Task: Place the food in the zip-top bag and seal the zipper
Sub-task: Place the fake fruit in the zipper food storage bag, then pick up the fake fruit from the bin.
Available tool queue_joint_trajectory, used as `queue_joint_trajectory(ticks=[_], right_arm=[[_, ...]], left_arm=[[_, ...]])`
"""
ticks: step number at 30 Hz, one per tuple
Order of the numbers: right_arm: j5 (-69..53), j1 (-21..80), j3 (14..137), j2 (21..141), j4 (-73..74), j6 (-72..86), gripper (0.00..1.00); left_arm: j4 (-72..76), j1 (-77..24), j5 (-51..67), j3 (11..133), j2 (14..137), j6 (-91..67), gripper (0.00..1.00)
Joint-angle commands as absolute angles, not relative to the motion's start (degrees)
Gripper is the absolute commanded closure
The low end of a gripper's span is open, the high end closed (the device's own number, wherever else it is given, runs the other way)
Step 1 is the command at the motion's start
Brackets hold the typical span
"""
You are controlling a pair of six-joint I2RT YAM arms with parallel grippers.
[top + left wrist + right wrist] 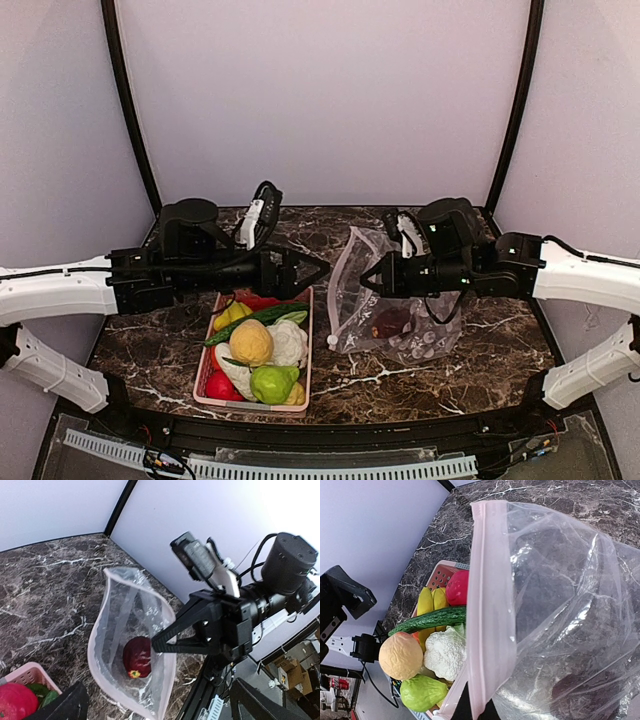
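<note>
pinching the zip-top bag [560, 580] by its zipper [487, 605] are the right fingers [172, 639]; left fingers [305, 261] spread wide nearby.

Obscured around zip-top bag [360, 290]
Dark food [575, 695] inside it blurs behind wrinkled plastic; pink basket [27, 672] beside it cut by frame edge.

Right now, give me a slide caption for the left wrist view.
Right end effector pinches the zip-top bag upright and open, one dark red fruit inside, pink basket lower left.
</note>
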State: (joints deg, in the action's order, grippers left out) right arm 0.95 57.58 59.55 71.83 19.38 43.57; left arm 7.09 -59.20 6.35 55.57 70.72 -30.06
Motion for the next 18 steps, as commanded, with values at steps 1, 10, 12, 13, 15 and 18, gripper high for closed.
queue_joint_trajectory(ticks=[1, 10, 12, 13, 15, 18], right_arm=[[2.2, 57.2, 59.5, 71.0, 19.5, 42.7, 1.00], [3.8, 57.2, 58.9, 69.2, 20.8, 42.5, 1.00], [4.0, 57.2, 59.1, 69.7, 20.9, 42.3, 1.00], [3.9, 57.2, 59.3, 69.9, 20.9, 42.2, 1.00], [3.7, 57.2, 59.8, 70.4, 21.1, 41.7, 1.00], [3.7, 57.2, 60.3, 70.8, 21.5, 41.6, 1.00]], left_arm=[[-6.5, -59.3, 1.7, 56.8, 70.1, -28.0, 0.01], [-38.2, -59.3, -10.4, 61.6, 64.3, -29.8, 0.01], [-42.2, -59.3, -10.7, 61.2, 62.8, -32.1, 0.01], [-42.8, -59.3, -10.8, 61.0, 62.2, -32.8, 0.01], [-44.8, -59.3, -10.0, 60.8, 62.0, -34.9, 0.01], [-46.5, -59.3, -9.4, 59.8, 61.6, -38.6, 0.01]])
